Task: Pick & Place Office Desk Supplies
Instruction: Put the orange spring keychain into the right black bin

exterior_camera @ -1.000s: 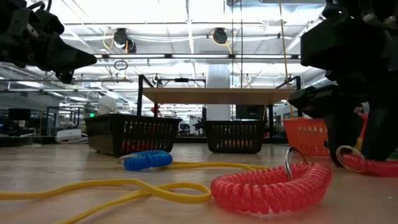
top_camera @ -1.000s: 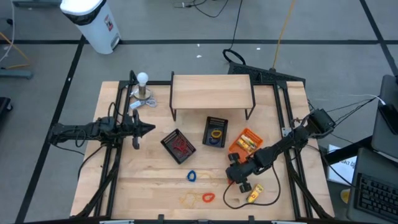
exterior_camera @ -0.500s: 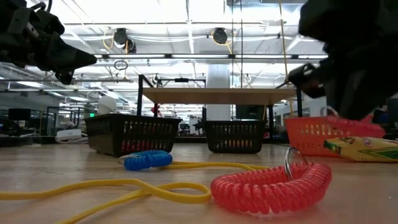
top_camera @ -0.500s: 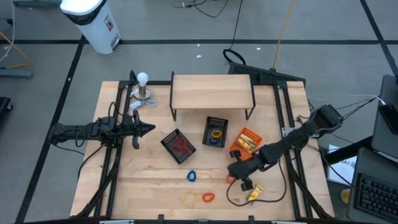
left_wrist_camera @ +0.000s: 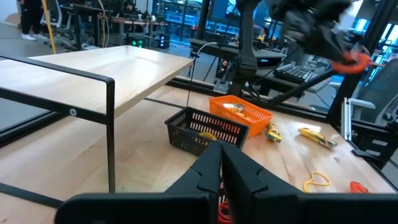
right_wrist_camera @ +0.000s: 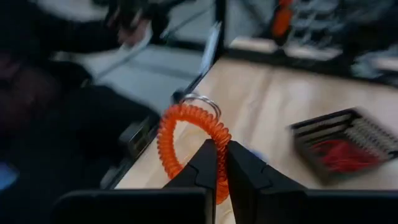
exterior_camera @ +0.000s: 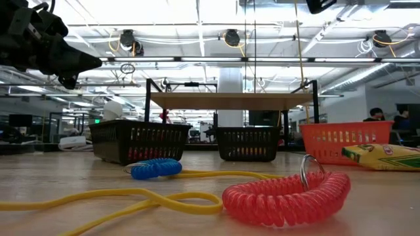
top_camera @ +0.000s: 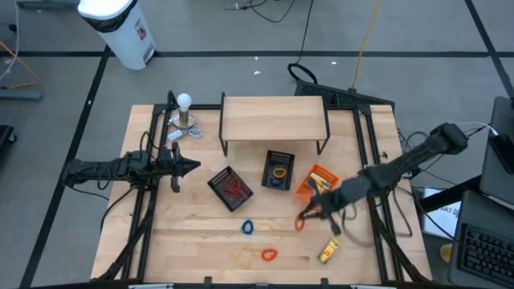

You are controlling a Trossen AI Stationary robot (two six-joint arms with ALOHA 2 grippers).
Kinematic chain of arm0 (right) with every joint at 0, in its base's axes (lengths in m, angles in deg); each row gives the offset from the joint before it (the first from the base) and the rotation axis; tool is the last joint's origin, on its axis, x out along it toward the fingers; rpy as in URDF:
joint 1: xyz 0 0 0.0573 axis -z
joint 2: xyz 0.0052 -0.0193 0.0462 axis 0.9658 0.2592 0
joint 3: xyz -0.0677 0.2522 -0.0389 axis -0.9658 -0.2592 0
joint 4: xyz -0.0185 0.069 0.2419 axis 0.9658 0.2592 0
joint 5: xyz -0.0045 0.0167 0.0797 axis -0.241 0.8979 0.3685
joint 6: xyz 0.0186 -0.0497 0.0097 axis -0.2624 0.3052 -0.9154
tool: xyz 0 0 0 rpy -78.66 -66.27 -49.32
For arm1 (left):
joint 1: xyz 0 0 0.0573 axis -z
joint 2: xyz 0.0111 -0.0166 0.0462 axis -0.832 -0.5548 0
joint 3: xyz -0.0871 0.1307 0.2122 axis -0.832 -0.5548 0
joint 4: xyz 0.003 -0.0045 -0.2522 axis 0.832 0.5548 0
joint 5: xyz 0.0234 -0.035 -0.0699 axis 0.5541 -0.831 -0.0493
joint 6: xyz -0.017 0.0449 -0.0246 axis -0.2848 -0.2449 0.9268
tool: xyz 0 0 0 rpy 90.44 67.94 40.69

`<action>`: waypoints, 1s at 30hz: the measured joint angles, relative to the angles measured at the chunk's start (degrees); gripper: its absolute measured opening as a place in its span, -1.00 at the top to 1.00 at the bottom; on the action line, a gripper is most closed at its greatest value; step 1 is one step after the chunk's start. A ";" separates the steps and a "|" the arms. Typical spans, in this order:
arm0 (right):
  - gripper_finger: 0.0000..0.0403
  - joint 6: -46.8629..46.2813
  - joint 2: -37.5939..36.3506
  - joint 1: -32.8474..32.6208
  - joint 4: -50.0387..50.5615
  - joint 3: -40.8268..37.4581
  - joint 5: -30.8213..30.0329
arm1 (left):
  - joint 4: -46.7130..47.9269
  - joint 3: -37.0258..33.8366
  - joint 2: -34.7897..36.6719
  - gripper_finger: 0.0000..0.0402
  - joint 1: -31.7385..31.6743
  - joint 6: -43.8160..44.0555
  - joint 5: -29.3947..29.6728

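my right gripper [right_wrist_camera: 217, 163] has its 2 fingers closed on an orange coil loop [right_wrist_camera: 186, 140], lifted above the worktop [top_camera: 201, 241] near the orange tray [top_camera: 309, 183]. my left gripper [top_camera: 195, 166] waits closed, empty.

Hidden, cropped and blurred parts

From above, the right gripper [top_camera: 309, 210] is smeared, its fingers unreadable there, and the orange coil [top_camera: 299, 224] beside it is only a speck. The right wrist view blurs everything past that coil [right_wrist_camera: 189, 146], including the black tray [right_wrist_camera: 348, 140]. At table height, the yellow box [exterior_camera: 384, 156] is cut by the picture's edge.
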State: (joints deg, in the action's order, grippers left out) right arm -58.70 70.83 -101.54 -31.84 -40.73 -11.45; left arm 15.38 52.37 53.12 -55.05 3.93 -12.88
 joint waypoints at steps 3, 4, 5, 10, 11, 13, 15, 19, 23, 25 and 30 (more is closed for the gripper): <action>0.96 -0.71 -7.01 2.65 -1.55 -3.47 -0.33 | 0.01 0.00 0.00 0.90 0.00 -0.02 0.01; 0.96 -1.43 -9.39 3.60 -1.99 -4.81 -0.52 | 0.00 -0.01 0.00 0.90 0.00 -0.03 0.01; 0.96 -2.16 -11.60 4.54 -2.41 -6.22 -1.06 | 0.02 -0.02 0.00 0.91 0.00 -0.22 0.00; 0.96 -4.67 -21.38 8.61 -8.02 -14.30 -1.59 | 0.00 -0.02 -0.01 0.97 0.00 -1.11 0.02; 0.96 -4.81 -23.12 9.02 -9.05 -15.93 -1.48 | 0.00 -0.01 -0.01 0.98 0.00 -1.49 0.02; 0.96 -4.83 -26.50 9.88 -10.92 -19.19 -1.50 | 0.01 0.00 0.01 0.99 0.00 -1.84 0.04; 0.96 -4.81 -29.40 10.71 -13.52 -22.54 -1.73 | 0.00 -0.02 -0.01 0.97 0.00 -1.88 0.04; 0.96 -6.10 -33.67 12.58 -20.01 -29.39 -1.60 | 0.00 -0.02 -0.01 0.91 0.00 -1.88 0.04; 0.96 -6.89 -36.92 13.79 -23.89 -34.31 -1.53 | 0.00 -0.02 -0.01 0.91 0.00 -1.97 0.34; 0.96 -6.89 -38.31 14.34 -24.88 -35.96 -1.53 | 0.00 -0.02 -0.01 0.94 0.00 -2.10 0.50; 0.96 -6.60 -40.96 15.43 -24.83 -38.73 -1.53 | 0.00 -0.02 0.01 0.99 0.00 -2.29 0.50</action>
State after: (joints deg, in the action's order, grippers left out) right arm -65.30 29.87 -86.11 -56.67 -79.46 -12.98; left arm 15.38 52.35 53.13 -55.05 1.63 -12.37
